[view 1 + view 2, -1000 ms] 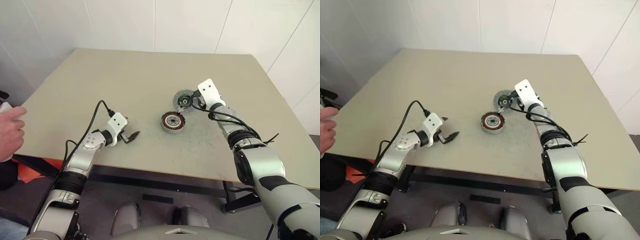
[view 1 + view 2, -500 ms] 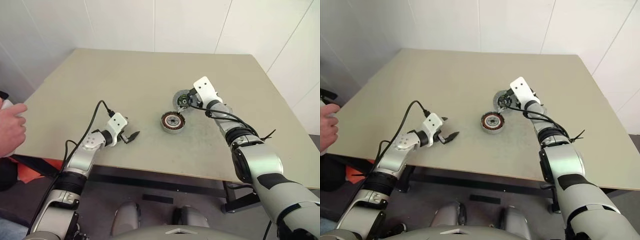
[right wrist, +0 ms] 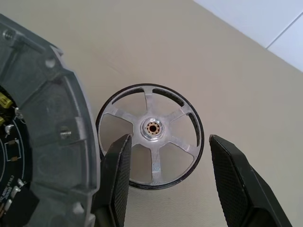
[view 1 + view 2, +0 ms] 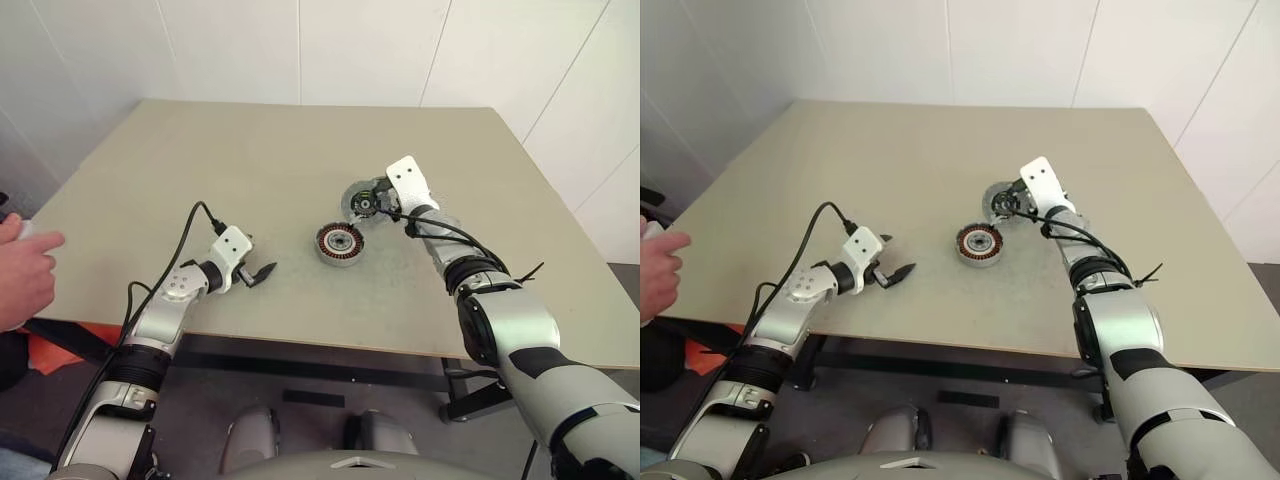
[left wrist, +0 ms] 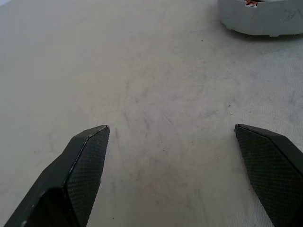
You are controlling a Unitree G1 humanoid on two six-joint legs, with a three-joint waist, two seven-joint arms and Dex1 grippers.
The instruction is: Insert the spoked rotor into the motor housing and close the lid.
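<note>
The motor housing (image 4: 340,243), a grey cup with copper windings round a silver centre, sits on the table (image 4: 200,170) right of the middle. Just behind it my right gripper (image 4: 368,204) hovers low. Its fingers (image 3: 118,170) stand open in front of the spoked rotor (image 3: 150,136), which stands on edge on the table. The grey lid (image 3: 42,113) rises close beside one finger, its inner face and circuit board showing; nothing is gripped. My left gripper (image 4: 262,272) rests open near the front edge, pointing towards the housing (image 5: 260,21), with bare table between its fingers (image 5: 85,161).
A person's hand (image 4: 25,275) reaches in at the table's left front corner. White walls stand behind the table. Black cables trail along both forearms.
The whole picture has shifted a little. My right wrist has rolled slightly in front of the rotor. The left arm has stayed still and both grippers keep the same opening.
</note>
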